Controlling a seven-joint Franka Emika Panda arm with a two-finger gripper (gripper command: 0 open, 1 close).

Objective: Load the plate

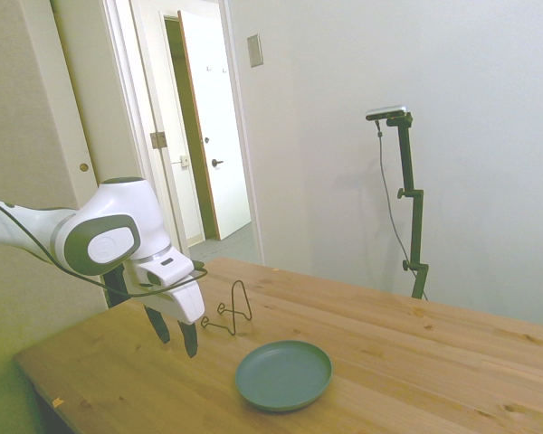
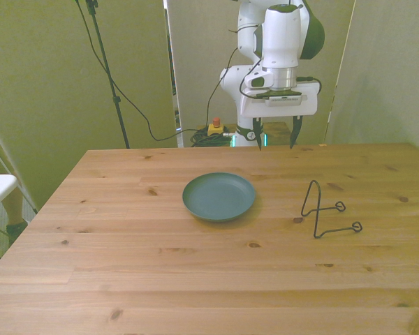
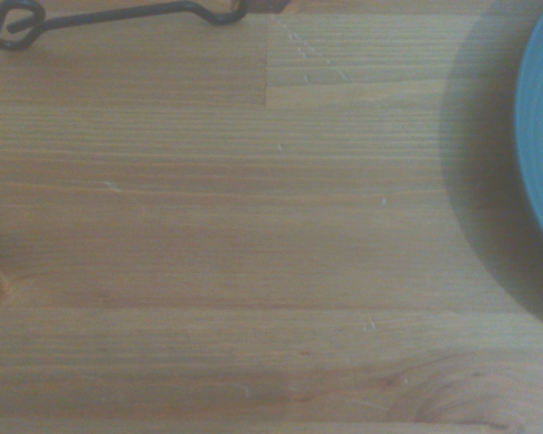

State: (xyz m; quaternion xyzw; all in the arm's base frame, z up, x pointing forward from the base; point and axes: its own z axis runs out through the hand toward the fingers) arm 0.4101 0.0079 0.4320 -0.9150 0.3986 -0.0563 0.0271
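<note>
The teal-green plate [image 1: 283,374] [image 2: 218,197] lies flat and empty on the wooden table [image 2: 195,265]; its rim [image 3: 538,136] also shows in the wrist view. A thin black wire stand [image 1: 233,314] [image 2: 325,210] stands on the table, to the front view's right of the plate; one of its feet [image 3: 118,16] shows in the wrist view. My gripper [image 1: 175,336] [image 2: 275,140] hangs open above the table's far edge in the front view, apart from both the plate and the stand, with nothing between its fingers.
A white piece of furniture [image 2: 0,192] stands off the table at the front view's left. Cables and a red-and-yellow button box [image 2: 214,128] lie behind the table near the robot's base. An open door [image 1: 215,127] shows behind in the side view.
</note>
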